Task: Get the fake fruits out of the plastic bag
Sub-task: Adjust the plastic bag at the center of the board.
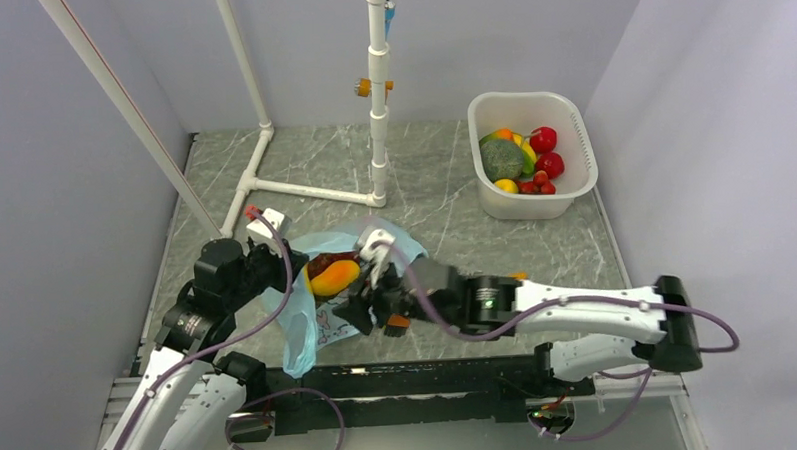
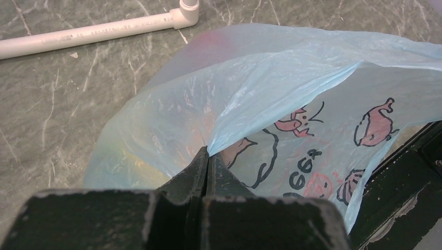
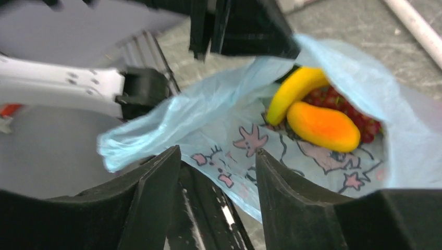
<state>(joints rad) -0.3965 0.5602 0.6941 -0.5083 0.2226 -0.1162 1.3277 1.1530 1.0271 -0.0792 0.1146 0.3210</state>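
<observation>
While the left claw [image 2: 207, 156] is pinched fully shut on a fold of the plastic bag [image 2: 271, 99], right at the rim of its mouth, the right claw [image 3: 216, 156] stands about half open with nothing between its jaws. The right claw points into the mouth of the bag. Printed film lies below and beyond its fingertips; I cannot tell whether they touch it.

The bag lies on the counter [image 1: 455, 233] between the two arms, its upper lip held up by the left claw's pinch. Three fruits show through the opening:
- banana [image 3: 294, 91], at the back
- mango [image 3: 323, 126], uppermost, touching the banana
- grape bunch [image 3: 359, 117], under and behind the mango

Any other fruits in the bag are not visible.

Judgement: the step in hand is the reach-in for a fruit, and the three visible fruits are all yet to come out. The mango looks the likeliest pick, being on top and nearest the opening. The next move calls for the right claw to pass over the lower lip, straddle the mango across its narrow width and close without gathering film. The left pinch must hold the mouth open meanwhile. The glossy skin may slip.

Further out, a white tub [image 1: 575, 114] at the far right of the counter holds other fruits, and a white pipe frame [image 1: 303, 191] stands at the back.
</observation>
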